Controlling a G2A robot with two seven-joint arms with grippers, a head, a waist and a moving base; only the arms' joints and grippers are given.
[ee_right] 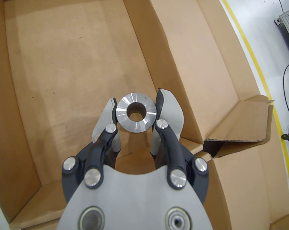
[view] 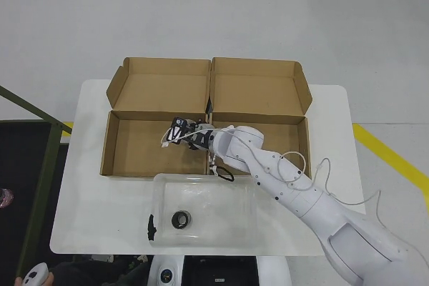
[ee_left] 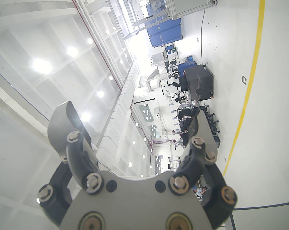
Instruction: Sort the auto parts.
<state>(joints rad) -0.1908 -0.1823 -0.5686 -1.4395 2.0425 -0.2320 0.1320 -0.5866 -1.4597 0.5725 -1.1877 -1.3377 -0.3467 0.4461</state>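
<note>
right gripper (ee_right: 136,106): fingers closed narrowly on the metal ring, one pad against each side of its rim; in the top view the right gripper (view: 180,132) sits above the left box, close to the wall that box shares with its neighbour
metal ring (ee_right: 123,118): a thick silver part with a round hole through the middle, held clear of the cardboard floor, flat face toward the wrist camera
left box (view: 137,154): open cardboard, lid flap folded back away from the robot, bare brown floor under the gripper (the same floor shows in the right wrist view (ee_right: 63,48))
right box (view: 289,136): same kind of cardboard box, touching the left one side by side, lid also folded back
clear bin (view: 232,193): transparent tub just in front of the boxes, on the robot's side of the table
black ring (view: 181,219): lies on the bin's floor, toward its left part
small black piece (view: 151,227): at the bin's left wall; I cannot tell whether inside or against it
left gripper (ee_left: 134,114): fingers spread wide, nothing between them, turned toward the hall's ceiling
table (view: 86,204): white, carrying boxes and bin
</note>
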